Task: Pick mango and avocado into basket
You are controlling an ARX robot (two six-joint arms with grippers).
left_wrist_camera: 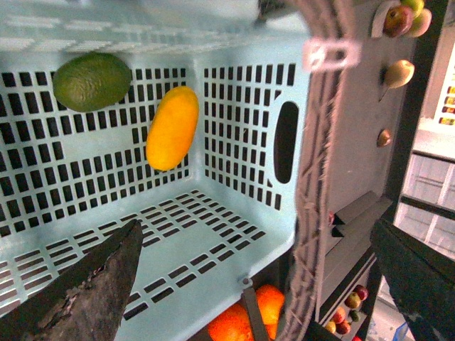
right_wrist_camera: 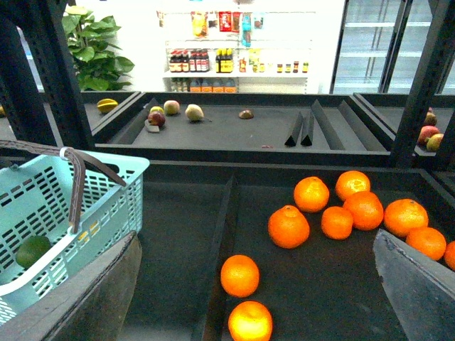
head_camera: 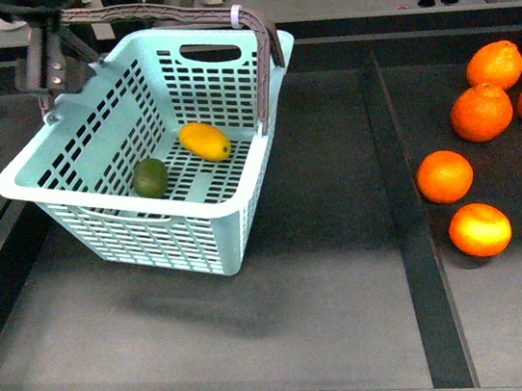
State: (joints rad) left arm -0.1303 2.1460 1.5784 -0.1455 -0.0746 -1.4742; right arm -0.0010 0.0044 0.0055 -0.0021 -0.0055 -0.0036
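Mango (head_camera: pixel 205 141), avocado (head_camera: pixel 150 177) inside basket (head_camera: pixel 130 228)

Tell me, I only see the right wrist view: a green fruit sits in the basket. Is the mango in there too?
Observer: Yes. The mango lies on the basket floor, just apart from the avocado.
Operator: Is anything at the basket's handle?
Observer: The left gripper is open, and the handle runs between its fingers.
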